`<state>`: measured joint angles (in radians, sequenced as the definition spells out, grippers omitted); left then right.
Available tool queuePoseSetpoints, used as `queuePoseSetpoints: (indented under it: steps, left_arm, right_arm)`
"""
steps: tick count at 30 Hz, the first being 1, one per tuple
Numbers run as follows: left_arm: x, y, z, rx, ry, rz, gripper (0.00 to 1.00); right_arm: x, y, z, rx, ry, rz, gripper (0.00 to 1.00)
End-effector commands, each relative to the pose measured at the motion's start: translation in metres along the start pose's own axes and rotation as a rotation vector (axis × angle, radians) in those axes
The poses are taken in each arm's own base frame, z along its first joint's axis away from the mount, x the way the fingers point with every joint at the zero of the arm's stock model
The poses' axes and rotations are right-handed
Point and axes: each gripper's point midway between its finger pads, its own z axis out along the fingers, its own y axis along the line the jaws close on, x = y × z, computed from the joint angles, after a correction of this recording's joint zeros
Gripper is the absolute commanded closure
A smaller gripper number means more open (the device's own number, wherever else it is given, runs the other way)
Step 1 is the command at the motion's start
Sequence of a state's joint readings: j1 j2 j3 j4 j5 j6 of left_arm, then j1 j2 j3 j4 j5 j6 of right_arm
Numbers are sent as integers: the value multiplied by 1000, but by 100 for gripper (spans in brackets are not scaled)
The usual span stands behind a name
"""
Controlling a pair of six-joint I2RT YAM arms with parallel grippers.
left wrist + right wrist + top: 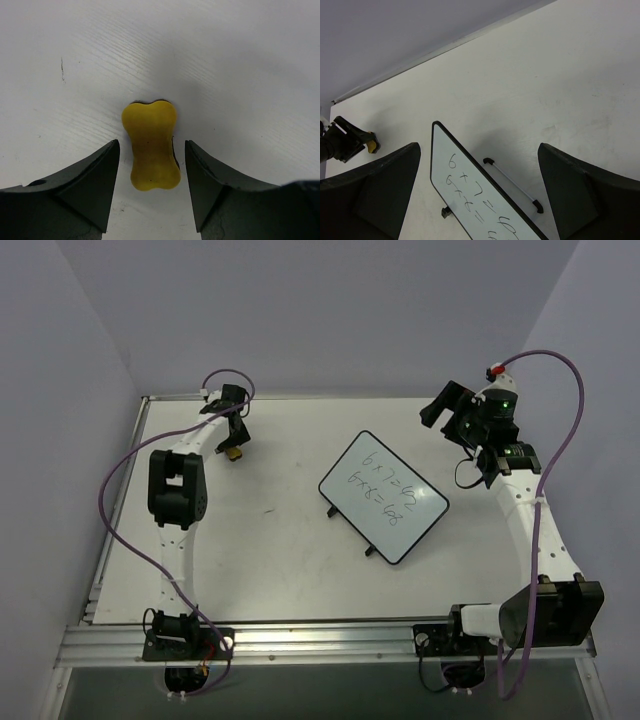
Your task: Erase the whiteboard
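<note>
The whiteboard (383,495) lies at the table's middle, turned diagonally, with two dark handwritten sums on it. It also shows in the right wrist view (470,195), propped on small black feet. A small yellow eraser (151,145) lies on the table at the far left (234,453). My left gripper (236,440) is open and low over the eraser. Its fingers (100,170) stand on either side of it with a gap on each side. My right gripper (450,415) is open and empty, raised at the far right, and looks down at the board between its fingers (395,175).
A thin white support bar with black ends (512,186) sticks out behind the board. The table's back edge meets the wall (340,397). A metal rail (300,640) runs along the near edge. Purple cables (110,490) loop beside both arms.
</note>
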<state>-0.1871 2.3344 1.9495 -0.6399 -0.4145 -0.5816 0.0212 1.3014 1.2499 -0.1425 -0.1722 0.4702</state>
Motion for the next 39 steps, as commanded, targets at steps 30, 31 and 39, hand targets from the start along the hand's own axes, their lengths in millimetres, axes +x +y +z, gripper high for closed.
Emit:
queuePoseSetpoints:
  steps: [30,31,39]
  left_arm:
    - [-18,-7,-3,56,-63,-91,41]
    - [-19,-7,-4,57,-64,-93,41]
    - [-23,-5,-5,67,-76,-102,41]
  right_arm:
    - [5,-3,2,11,9,-22,0]
    - [5,-3,2,10,10,-22,0]
    - [6,-4,3,15,14,-24,0]
